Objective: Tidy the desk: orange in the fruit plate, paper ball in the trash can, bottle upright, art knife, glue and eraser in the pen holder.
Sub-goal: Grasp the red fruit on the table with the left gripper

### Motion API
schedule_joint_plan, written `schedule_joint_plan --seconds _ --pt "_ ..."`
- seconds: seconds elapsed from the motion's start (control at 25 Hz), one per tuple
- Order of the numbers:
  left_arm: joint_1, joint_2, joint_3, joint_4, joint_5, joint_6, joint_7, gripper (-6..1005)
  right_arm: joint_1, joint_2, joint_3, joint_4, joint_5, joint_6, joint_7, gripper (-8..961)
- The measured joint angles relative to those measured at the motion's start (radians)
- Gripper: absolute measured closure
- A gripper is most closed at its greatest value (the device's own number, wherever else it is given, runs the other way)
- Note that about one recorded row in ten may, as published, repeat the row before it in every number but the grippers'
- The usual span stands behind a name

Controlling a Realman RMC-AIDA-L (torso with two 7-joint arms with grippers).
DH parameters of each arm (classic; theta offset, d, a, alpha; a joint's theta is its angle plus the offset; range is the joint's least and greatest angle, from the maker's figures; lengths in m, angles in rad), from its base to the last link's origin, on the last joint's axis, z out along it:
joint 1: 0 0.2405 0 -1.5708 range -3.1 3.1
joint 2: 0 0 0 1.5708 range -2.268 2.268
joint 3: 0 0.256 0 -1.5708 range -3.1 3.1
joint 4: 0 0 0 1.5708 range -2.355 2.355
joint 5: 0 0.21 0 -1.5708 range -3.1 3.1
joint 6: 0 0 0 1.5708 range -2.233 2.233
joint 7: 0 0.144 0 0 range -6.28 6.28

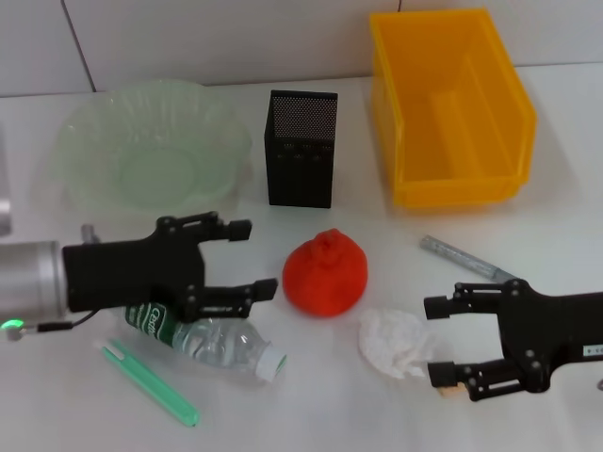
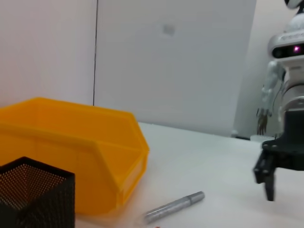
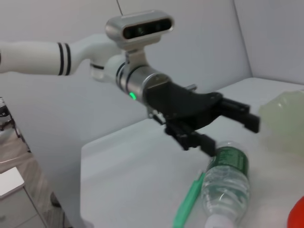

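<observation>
Fingers spread, the left end effector (image 1: 240,256) hovered just above the fallen clear plastic green-labelled bottle (image 1: 207,340) at seven o'clock on the tabletop (image 1: 311,405), probably reaching for the orange, while the right end effector (image 1: 445,342), also open, flanked the crumpled white paper ball (image 1: 396,343).

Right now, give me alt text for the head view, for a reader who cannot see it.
Two open black grippers hover over a white desk: the left gripper above a lying bottle, the right gripper beside a paper ball. Between them sits an orange; behind stand a fruit plate, pen holder and trash can.
</observation>
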Motion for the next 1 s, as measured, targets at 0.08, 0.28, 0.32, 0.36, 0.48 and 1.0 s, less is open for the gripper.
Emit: schedule_joint_plan --seconds 0.08,0.28,0.32,0.36,0.48,1.0 --pt "-0.033 -0.003 0.029 0.000 0.004 -0.055 0.002 172 -0.008 0.000 0.000 -0.001 -0.006 -0.008 0.000 128" --pt "-0.062 -0.007 0.067 0.000 0.000 -0.114 0.007 172 -0.017 -0.002 0.006 -0.002 -0.008 -0.010 0.000 128" --pt "-0.087 -0.010 0.147 -0.011 -0.042 -0.198 0.059 172 -0.017 -0.002 0.007 -0.002 -0.008 -0.010 0.000 128" --pt "-0.092 -0.010 0.187 -0.013 -0.063 -0.242 0.077 172 -0.018 -0.002 0.008 -0.002 -0.008 -0.010 0.000 128" --pt "-0.092 -0.010 0.187 -0.013 -0.063 -0.242 0.077 173 -0.016 -0.004 0.002 -0.002 -0.009 -0.011 0.003 128" --pt "-0.110 -0.009 0.356 -0.024 -0.130 -0.413 0.130 248 -0.003 -0.002 0.000 -0.001 -0.010 0.001 0.009 127"
